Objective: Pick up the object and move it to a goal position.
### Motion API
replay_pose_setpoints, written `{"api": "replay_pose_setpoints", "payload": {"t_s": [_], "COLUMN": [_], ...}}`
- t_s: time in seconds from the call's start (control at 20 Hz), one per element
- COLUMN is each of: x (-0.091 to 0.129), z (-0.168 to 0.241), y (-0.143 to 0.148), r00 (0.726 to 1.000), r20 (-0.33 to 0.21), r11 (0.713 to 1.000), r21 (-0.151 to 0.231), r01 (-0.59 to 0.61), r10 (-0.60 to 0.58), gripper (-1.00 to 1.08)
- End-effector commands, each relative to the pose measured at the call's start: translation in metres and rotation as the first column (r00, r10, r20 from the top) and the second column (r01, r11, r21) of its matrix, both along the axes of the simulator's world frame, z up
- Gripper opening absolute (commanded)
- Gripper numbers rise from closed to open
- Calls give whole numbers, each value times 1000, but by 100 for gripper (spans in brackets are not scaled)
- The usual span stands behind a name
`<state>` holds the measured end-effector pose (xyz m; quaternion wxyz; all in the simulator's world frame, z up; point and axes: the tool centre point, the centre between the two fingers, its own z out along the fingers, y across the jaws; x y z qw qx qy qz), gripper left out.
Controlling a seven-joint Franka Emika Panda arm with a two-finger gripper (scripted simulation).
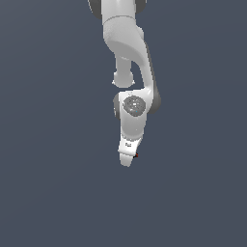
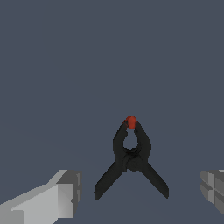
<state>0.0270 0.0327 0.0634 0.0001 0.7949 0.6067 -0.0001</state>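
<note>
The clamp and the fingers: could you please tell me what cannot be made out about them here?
- Exterior view: clamp is almost wholly hidden behind the arm; only a red-dark speck shows.
- Wrist view: both fingers are cut off by the picture's edges.
- Goal position: no marker in either view.

clamp: matt black, red tip | gripper: smooth grey-white

Plain dark grey-blue floor fills both views (no marks, no other items visible on it)
</note>
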Motion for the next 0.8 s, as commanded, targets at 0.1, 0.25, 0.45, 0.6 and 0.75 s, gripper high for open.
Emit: {"api": "replay_pose_setpoints", "payload": {"t_s": [0.1,0.25,0.45,0.6,0.75], "x": [0,-1,-1,-1,0], "z": [-9,-24,-43,-49,-50], "y": [0,0,0,0,0], "r00": [1000,1000,1000,1000,1000], "r20": [0,0,0,0,0], "r11": [1000,1000,1000,1000,1000], "r21": [0,0,0,0,0], "r01": [-1,-3,-5,-5,-5], "r10": [1,3,5,5,5], "gripper": [100,100,100,100,-100]}}
